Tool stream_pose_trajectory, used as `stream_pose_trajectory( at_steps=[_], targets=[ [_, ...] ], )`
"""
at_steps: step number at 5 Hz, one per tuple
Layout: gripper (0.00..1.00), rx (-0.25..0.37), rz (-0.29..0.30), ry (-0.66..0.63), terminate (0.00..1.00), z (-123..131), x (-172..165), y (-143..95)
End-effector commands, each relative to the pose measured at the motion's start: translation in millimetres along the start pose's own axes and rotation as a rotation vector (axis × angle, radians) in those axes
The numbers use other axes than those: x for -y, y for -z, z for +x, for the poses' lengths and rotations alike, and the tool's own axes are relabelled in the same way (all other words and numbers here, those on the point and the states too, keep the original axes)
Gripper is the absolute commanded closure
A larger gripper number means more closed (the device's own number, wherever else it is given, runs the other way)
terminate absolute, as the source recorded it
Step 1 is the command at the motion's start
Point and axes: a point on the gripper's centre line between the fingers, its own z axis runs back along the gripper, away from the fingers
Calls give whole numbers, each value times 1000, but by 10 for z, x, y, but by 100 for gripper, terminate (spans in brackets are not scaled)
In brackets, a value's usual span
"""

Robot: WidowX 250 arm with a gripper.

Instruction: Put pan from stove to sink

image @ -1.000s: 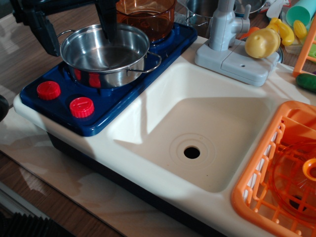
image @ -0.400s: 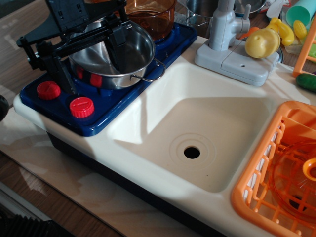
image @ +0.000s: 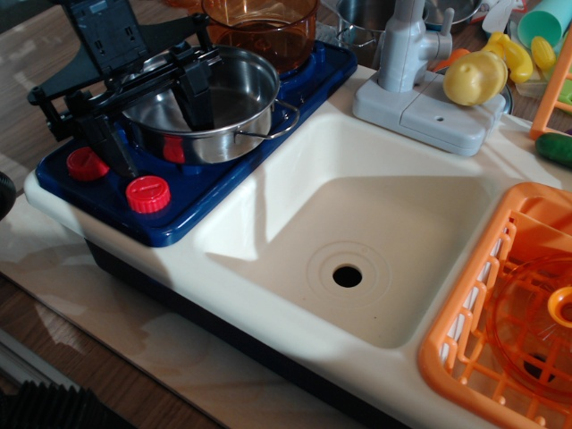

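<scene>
The shiny steel pan (image: 239,89) sits on the front burner of the dark blue stove (image: 223,174), slightly tilted, with one loop handle pointing right toward the sink. My black gripper (image: 154,125) is down over the pan's left side. Its jaws are wide apart and straddle the pan's wall, with one finger (image: 197,100) inside the pan and the other finger (image: 112,147) outside at its left. The cream sink (image: 393,214) with its round drain hole lies to the right of the stove and holds nothing.
A translucent orange pot (image: 264,27) stands on the back burner, right behind the pan. Two red knobs (image: 147,193) are at the stove's front. The grey faucet (image: 407,54) stands behind the sink. An orange dish rack (image: 487,331) is at the right, and toy food (image: 474,76) at the back.
My gripper came down from above onto the pan, one finger inside and one outside. The pan shifted slightly right and tipped. The fingers have drawn a little closer together.
</scene>
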Motion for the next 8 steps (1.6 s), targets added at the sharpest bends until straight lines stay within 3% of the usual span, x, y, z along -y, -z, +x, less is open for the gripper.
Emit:
stream_pose_trajectory(
  at_steps=[1, 2, 3, 5, 6, 7, 8],
  targets=[
    [100, 46, -6, 18, 0, -5, 17, -33],
    [100, 74, -9, 25, 0, -118, 72, -95],
    [100, 116, -62, 63, 0, -273, 182, -145],
    [100, 138, -40, 47, 0, -538, 515, -90],
    [100, 87, -34, 61, 0, -646, 586, -65],
    [0, 82, -57, 46, 0, -705, 591, -18],
    [0, 82, -57, 46, 0, -705, 591, -18]
  ],
)
